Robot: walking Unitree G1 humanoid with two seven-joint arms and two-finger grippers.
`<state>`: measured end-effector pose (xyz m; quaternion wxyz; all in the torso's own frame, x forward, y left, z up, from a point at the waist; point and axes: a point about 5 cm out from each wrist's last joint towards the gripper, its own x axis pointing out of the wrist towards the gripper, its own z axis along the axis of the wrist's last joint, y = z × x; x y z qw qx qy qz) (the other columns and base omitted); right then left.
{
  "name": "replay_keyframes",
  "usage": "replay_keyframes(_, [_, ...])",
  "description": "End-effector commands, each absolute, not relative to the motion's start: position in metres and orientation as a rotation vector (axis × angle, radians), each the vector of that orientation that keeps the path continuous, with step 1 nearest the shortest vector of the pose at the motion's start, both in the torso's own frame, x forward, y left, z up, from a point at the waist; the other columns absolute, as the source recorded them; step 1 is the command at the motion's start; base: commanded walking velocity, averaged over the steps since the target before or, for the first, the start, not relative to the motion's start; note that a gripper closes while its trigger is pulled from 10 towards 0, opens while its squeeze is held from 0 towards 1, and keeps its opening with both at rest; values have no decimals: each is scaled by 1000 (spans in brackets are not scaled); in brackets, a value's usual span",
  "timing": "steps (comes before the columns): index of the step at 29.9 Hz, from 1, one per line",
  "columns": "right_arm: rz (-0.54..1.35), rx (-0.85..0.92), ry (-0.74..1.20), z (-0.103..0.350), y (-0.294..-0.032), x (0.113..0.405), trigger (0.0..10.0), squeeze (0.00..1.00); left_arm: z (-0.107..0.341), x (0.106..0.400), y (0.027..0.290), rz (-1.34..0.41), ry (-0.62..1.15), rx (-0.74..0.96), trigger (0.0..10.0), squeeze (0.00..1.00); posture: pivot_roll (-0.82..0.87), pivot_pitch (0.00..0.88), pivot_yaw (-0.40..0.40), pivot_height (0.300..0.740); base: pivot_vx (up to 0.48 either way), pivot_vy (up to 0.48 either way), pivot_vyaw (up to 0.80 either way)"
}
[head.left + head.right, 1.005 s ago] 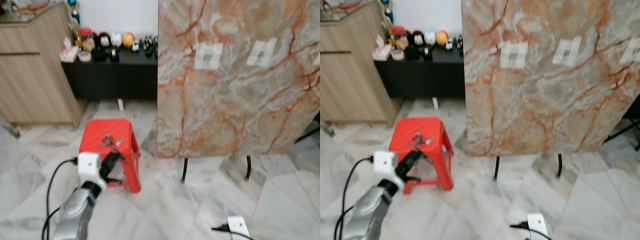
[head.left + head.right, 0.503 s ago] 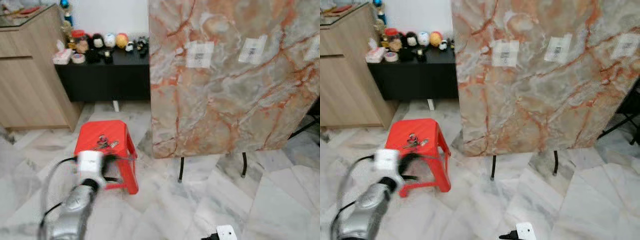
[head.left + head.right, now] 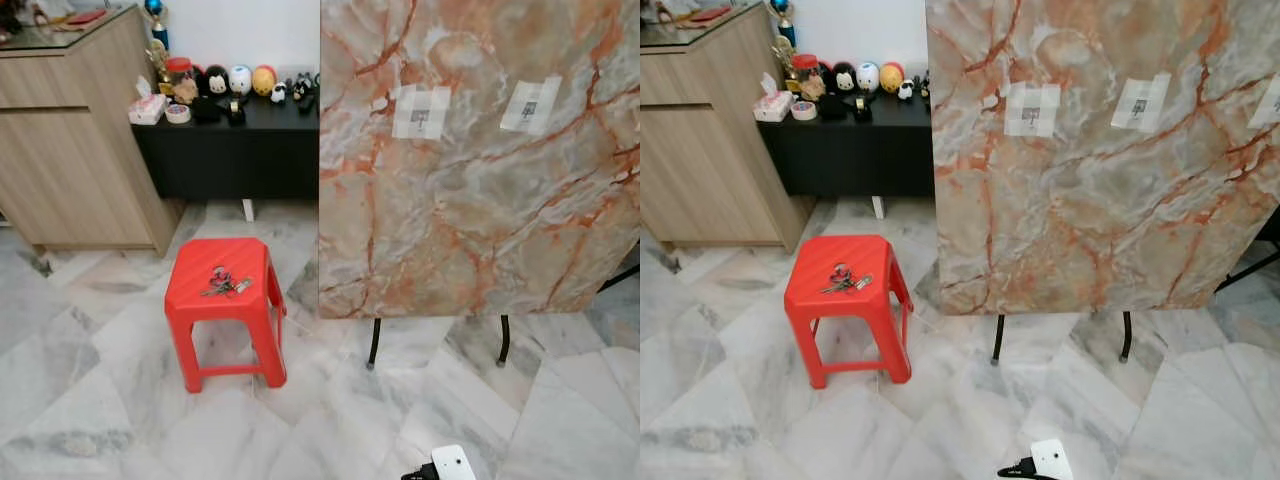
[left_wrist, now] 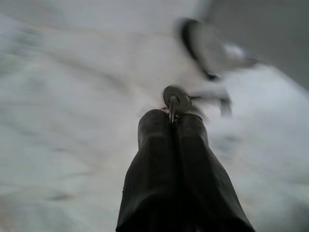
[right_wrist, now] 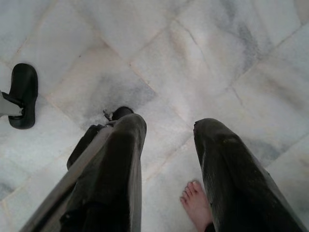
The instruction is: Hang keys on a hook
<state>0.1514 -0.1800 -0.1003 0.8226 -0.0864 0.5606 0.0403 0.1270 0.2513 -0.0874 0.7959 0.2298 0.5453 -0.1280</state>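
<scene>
A bunch of keys (image 3: 225, 283) lies on top of a red plastic stool (image 3: 222, 290) on the marble floor. To its right stands a big marble-patterned board (image 3: 480, 200) bearing white taped patches (image 3: 421, 111), each with a small dark fitting. In the left wrist view my left gripper (image 4: 173, 116) points down at the blurred floor, its fingers pressed together, with a small round metal piece at their tips. My right gripper (image 5: 169, 124) hangs open over the floor tiles with nothing between its fingers.
A wooden cabinet (image 3: 70, 130) and a low black sideboard (image 3: 230, 150) with figurines stand behind the stool. The board rests on thin black legs (image 3: 373, 345). A white part of my right arm shows above the floor. A person's bare foot (image 5: 195, 203) is near my right gripper.
My left arm, which was raised in front of the stool, has dropped out of the eye views. The camera has swung slightly; stool and keys stay put.
</scene>
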Motion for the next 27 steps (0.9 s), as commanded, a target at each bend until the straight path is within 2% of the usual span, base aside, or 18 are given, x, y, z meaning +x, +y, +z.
replay_keyframes(1, [91,-196,1197,-100,-182,151,10000,0,-84,138,249,-204,1100,450,10000,0,86,0,-48,740,0,0,0])
replay_keyframes(3, [91,-197,1194,-100,-182,152,10000,0,-70,165,250,-96,936,348,10000,0,85,0,-48,740,0,0,0])
replay_keyframes(4, [91,-197,1194,-100,-182,152,10000,0,-70,165,250,-96,936,348,10000,0,85,0,-48,740,0,0,0])
replay_keyframes(5, [91,-196,1191,-99,-183,153,10000,0,-57,183,248,-60,807,201,10000,0,87,0,-48,740,0,0,0])
replay_keyframes(7, [94,-198,1188,-99,-183,153,10000,0,-36,206,241,-89,624,80,10000,0,90,0,-51,740,0,0,0])
replay_keyframes(13, [102,-205,1189,-99,-183,153,10000,0,16,241,223,-177,305,32,10000,0,85,0,-50,740,0,0,0])
replay_keyframes(19, [102,-207,1184,-99,-184,153,10000,0,54,256,211,-244,137,-11,10000,0,87,0,-49,740,0,0,0])
replay_keyframes(21, [98,-201,1177,-99,-184,154,10000,0,71,262,194,-295,66,-19,10000,0,86,0,-47,740,0,0,0])
replay_keyframes(27, [90,-192,1173,-99,-184,154,10000,0,87,265,168,-357,12,-33,10000,0,78,0,-44,740,0,0,0])
